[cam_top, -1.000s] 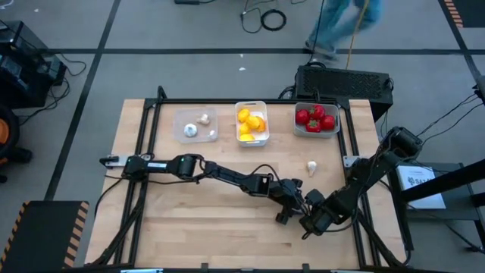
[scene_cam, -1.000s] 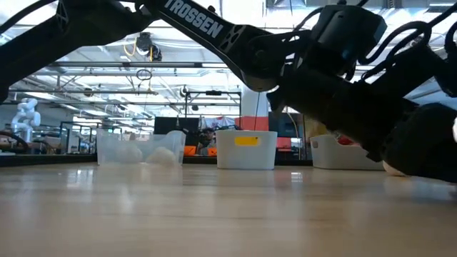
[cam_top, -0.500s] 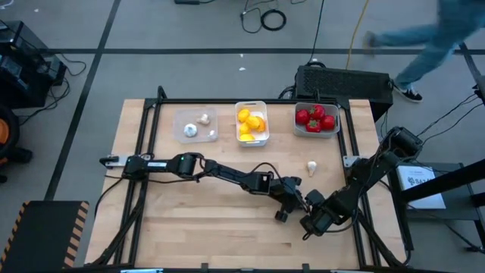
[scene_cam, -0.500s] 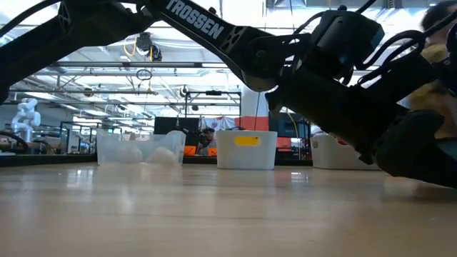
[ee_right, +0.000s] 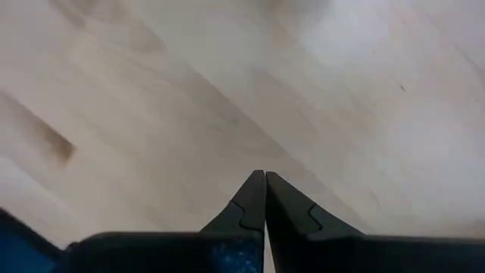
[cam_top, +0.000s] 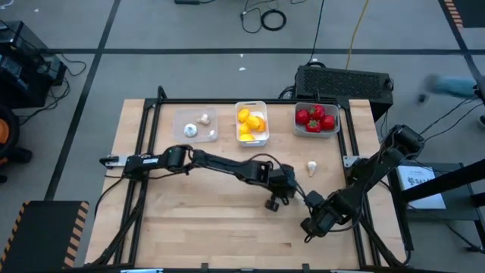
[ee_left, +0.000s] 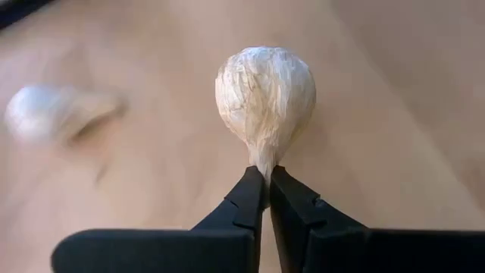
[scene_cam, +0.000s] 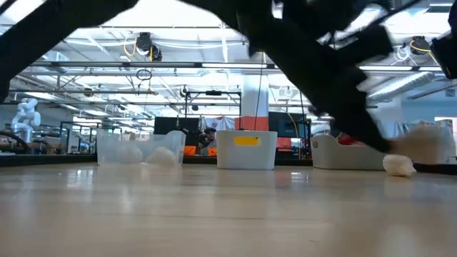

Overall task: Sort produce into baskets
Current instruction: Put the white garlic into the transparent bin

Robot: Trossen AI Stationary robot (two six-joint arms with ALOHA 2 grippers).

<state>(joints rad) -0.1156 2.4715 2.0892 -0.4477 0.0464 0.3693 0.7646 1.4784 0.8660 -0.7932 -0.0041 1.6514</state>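
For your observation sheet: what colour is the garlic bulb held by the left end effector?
Whitish cream, with fine pale streaks: garlic bulb, best seen in the left wrist view.

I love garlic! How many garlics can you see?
4. Two, as far as I can tell, lie in the clear tray. One loose garlic lies on the table. One held garlic is pinched by its stem in the left gripper. More may be hidden.

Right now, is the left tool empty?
No: in the left wrist view the left tool is shut on the stem tip of a garlic bulb, which sticks out beyond its fingertips.
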